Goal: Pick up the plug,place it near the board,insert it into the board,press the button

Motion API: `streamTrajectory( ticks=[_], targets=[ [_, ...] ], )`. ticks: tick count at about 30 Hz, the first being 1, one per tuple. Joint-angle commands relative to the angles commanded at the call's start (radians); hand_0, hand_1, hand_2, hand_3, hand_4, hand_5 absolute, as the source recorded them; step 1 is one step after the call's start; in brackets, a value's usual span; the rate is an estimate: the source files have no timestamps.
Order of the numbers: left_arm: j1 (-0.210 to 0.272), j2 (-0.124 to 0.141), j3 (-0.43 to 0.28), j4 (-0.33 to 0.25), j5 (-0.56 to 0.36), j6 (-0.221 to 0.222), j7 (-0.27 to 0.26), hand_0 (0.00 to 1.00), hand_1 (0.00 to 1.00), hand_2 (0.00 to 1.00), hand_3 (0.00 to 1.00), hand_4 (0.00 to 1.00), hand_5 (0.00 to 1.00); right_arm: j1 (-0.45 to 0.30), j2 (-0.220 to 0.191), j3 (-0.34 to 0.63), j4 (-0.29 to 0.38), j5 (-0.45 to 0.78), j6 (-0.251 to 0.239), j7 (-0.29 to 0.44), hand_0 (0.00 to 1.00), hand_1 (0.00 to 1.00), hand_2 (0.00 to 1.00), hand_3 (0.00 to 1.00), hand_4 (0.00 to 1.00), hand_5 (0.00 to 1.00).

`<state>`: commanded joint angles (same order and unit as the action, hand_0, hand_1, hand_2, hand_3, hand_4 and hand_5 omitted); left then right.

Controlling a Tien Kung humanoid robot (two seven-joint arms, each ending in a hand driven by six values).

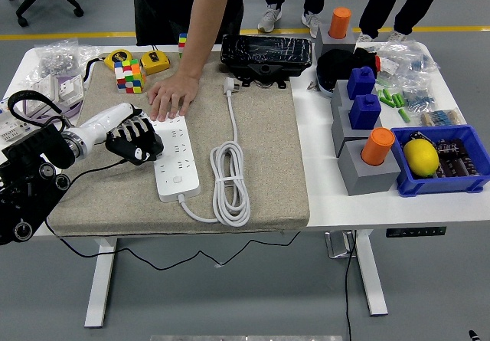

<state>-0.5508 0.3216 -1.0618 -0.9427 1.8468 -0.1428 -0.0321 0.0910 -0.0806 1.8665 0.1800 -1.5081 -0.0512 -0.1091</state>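
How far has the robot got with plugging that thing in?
Well along. The black cable's plug is in the left hand, not yet seen in the power strip. The left robot hand hovers curled beside the strip, which a person's hand steadies. Inserting and pressing the button remain.

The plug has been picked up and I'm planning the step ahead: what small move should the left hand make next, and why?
Probably keep hold of the plug and line it up with the power strip's sockets. The left hand sits curled at the left side of the power strip, holding the black cable's plug, while the strip's own plug lies free on the mat beyond the coiled cable. A person's hand presses the strip's far end, steadying it.
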Motion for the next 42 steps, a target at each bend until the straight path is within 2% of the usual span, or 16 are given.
streamTrajectory(
  ticks=[17,30,42],
  targets=[
    [-0.004,-0.003,0.016,0.010,0.011,-0.001,-0.001,0.343,0.487,0.426,0.536,0.643,0.002,-0.001,-0.002,-0.004,0.000,0.006,0.000,0.000,0.811,0.726,0.717,0.763,0.998,0.998],
    [-0.018,0.010,0.040,0.019,0.024,0.011,-0.004,0.347,0.497,0.449,0.544,0.655,0.002,0.000,-0.004,-0.007,0.000,0.012,0.001,0.001,0.812,0.725,0.717,0.763,0.998,0.998],
    [-0.026,0.020,0.076,0.017,0.035,-0.004,0.003,0.354,0.511,0.470,0.550,0.643,0.002,0.001,-0.005,-0.005,0.000,0.014,0.001,0.002,0.811,0.725,0.715,0.763,0.998,0.998]
  ],
)
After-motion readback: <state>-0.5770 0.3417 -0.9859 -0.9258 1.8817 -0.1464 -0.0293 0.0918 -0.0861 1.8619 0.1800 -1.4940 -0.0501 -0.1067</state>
